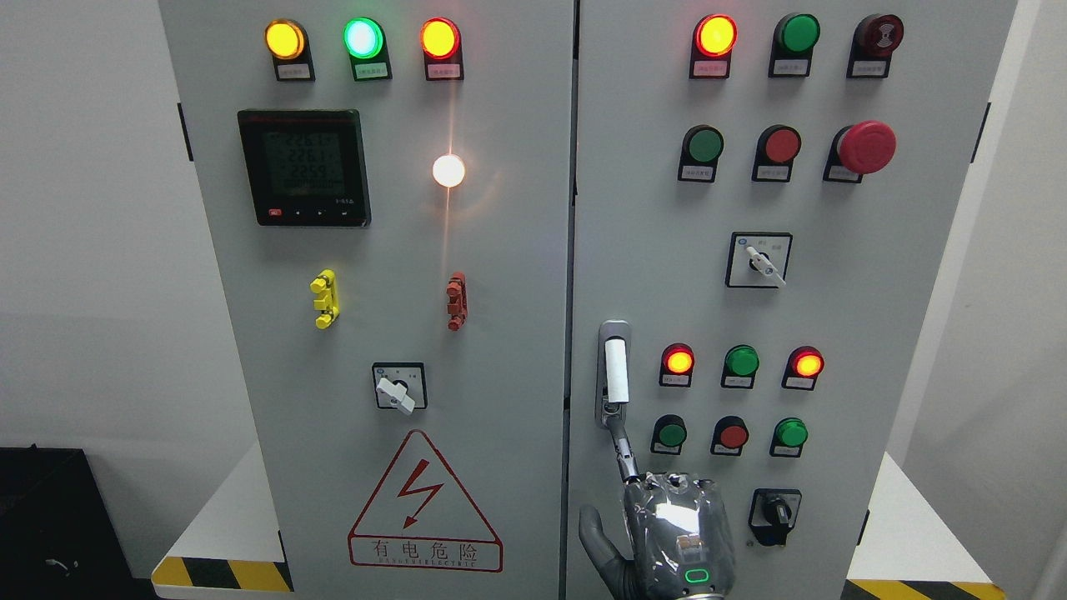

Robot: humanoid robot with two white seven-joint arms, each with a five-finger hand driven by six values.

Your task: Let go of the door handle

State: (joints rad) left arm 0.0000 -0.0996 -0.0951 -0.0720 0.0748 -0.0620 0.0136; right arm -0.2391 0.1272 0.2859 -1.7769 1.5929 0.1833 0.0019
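Note:
The door handle is a white-sleeved vertical lever in a grey recess on the left edge of the right cabinet door. My right hand comes up from the bottom edge just below it, its silver back facing me. The index finger stretches straight up, and its tip meets the handle's lower end. My thumb is spread to the left, clear of the handle. Nothing is wrapped around the lever. The remaining fingers are hidden behind the back of the hand. My left arm does not show.
The right door carries lit indicator lamps, push buttons, a red emergency stop button and rotary switches. The left door has a meter display, a selector switch and a high-voltage warning sign. A black box stands at lower left.

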